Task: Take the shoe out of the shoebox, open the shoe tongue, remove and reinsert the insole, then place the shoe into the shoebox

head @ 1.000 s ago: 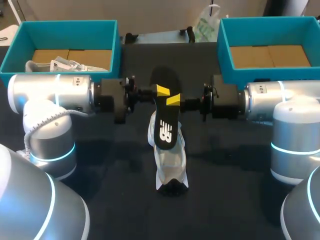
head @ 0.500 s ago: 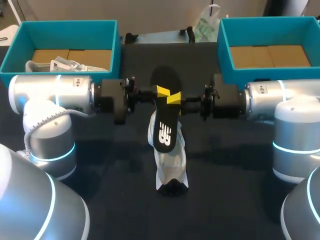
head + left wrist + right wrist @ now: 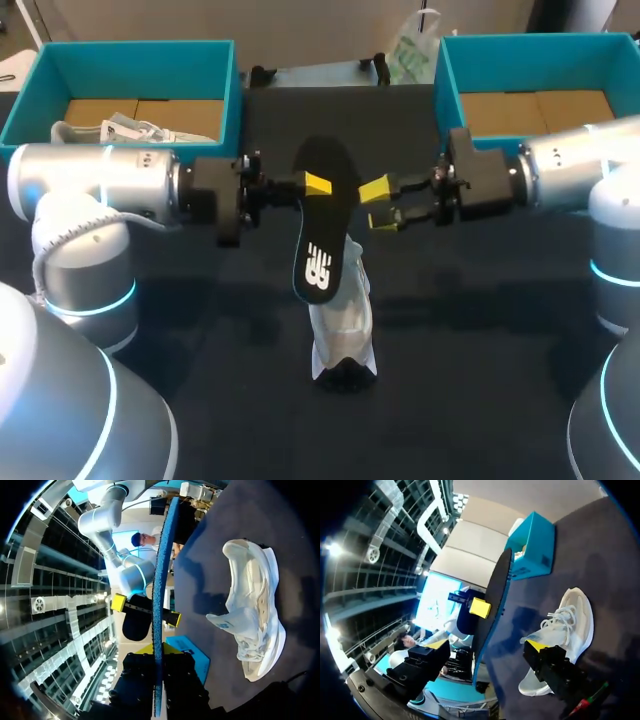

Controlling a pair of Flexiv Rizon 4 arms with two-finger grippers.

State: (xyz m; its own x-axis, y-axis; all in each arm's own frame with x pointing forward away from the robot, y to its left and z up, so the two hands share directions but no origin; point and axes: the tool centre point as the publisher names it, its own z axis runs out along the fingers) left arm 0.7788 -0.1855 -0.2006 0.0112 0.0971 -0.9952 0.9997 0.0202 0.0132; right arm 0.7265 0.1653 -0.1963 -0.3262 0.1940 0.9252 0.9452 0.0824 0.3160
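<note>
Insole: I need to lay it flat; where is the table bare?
Bare table lies on both sides of the shoe. The middle is crowded: left hand holding the insole above the shoe, right hand open beside it.

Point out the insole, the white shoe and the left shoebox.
insole (image 3: 325, 215): head view, middle of its black top face.
white shoe (image 3: 342, 325): head view, on the white upper below the insole.
left shoebox (image 3: 130, 70): head view, on its teal back wall.
</note>
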